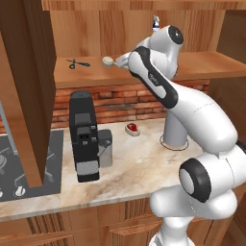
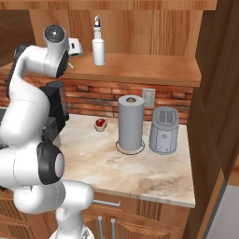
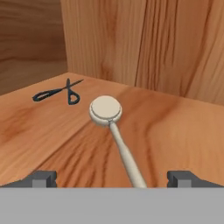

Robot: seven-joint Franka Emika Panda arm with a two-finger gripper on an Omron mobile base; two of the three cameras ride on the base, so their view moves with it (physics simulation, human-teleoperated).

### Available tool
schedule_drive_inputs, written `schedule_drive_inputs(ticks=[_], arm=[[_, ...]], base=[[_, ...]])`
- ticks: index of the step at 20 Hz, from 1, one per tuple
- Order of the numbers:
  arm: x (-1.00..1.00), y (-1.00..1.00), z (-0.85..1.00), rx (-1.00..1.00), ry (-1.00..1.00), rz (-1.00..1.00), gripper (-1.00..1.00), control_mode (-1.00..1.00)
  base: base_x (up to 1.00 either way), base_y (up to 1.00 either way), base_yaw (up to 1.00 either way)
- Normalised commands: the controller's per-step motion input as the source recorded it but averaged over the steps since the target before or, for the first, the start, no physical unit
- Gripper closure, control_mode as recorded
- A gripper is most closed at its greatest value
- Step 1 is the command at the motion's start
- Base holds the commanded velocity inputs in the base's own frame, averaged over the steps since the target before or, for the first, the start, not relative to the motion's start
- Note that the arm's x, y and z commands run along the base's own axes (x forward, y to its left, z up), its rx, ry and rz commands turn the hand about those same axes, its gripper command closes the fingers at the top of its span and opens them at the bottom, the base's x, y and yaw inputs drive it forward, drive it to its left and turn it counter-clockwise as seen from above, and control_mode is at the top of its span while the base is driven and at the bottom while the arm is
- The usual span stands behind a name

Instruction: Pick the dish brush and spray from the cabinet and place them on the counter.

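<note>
In the hand view, the cream-headed, thin-handled dish brush (image 3: pixel 114 131) is lying between the gripper's (image 3: pixel 112 178) fully spread, empty jaws, handle running toward six o'clock.

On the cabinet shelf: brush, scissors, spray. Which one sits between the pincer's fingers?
The dish brush: its pale handle runs back between the open pincer tips. The black scissors lie off to one side; the spray stands upright, farther along the shelf.

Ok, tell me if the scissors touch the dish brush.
Apart. The hand view shows bare shelf between the scissors and the dish brush head.
</note>
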Motion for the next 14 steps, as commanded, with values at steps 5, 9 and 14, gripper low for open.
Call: schedule_drive_inputs(ticks=[5, 9, 14], arm=[[0.18, 0.08, -0.22, 0.0, 0.0, 0.0, -1.0, -1.0], [0.22, 0.04, -0.18, 0.0, 0.0, 0.01, -1.0, -1.0], [0.31, 0.0, -0.05, 0.0, 0.01, 0.01, -1.0, -1.0]], base=[[0.0, 0.0, 0.0], [0.0, 0.0, 0.0], [0.0, 0.0, 0.0]])
